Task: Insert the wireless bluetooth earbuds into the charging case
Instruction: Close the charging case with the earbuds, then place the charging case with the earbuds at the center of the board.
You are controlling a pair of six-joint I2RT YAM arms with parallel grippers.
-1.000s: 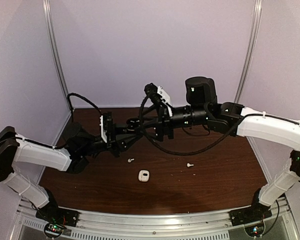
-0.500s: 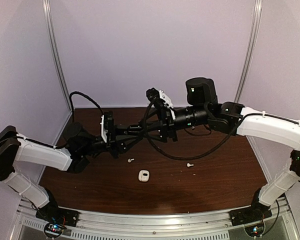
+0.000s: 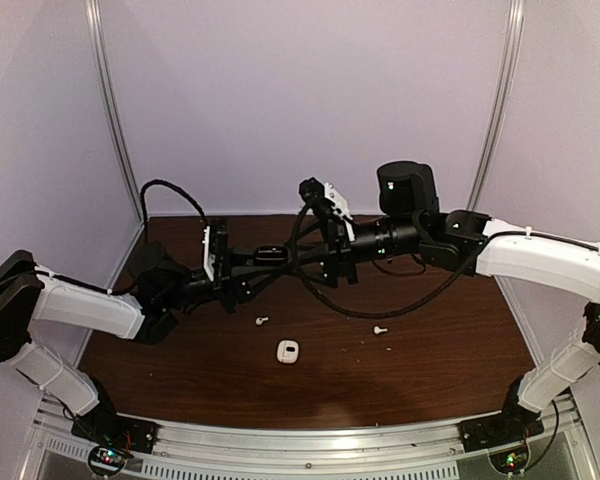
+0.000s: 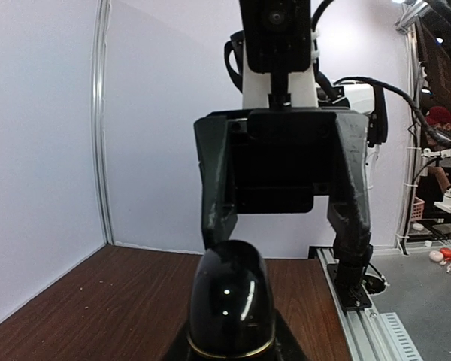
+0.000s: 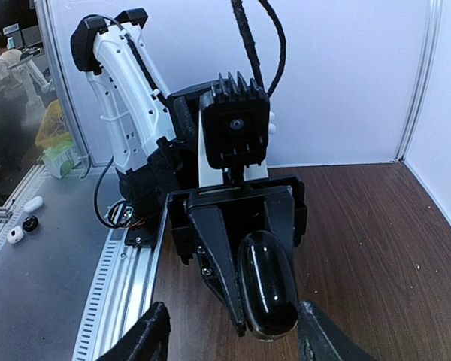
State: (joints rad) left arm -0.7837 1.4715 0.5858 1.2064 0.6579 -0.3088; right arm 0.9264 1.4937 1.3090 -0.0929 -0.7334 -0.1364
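Two arms are meeting in mid-air above the table. The left arm (image 3: 80,310) is reaching in from the left and the right arm (image 3: 540,255) from the right, so that their wrists are facing each other.

The left gripper (image 5: 264,320) is pinching a glossy black case (image 5: 267,278) and presenting it end-on, probably so the other arm can work on it. The right gripper (image 4: 284,233) is standing with its jaws spread, one finger to each side of the case and apart from it. Whether the lid is open cannot be told.

A small white case (image 3: 287,351) is lying on the table near its middle. Two white earbuds (image 3: 262,321) and (image 3: 380,329) are lying loose beside it, outside either case. No black earbuds are showing.

The table (image 3: 430,370) is dark brown wood. Plain pale walls (image 3: 300,100) are enclosing it, and a metal rail (image 3: 310,440) is running along the near edge.
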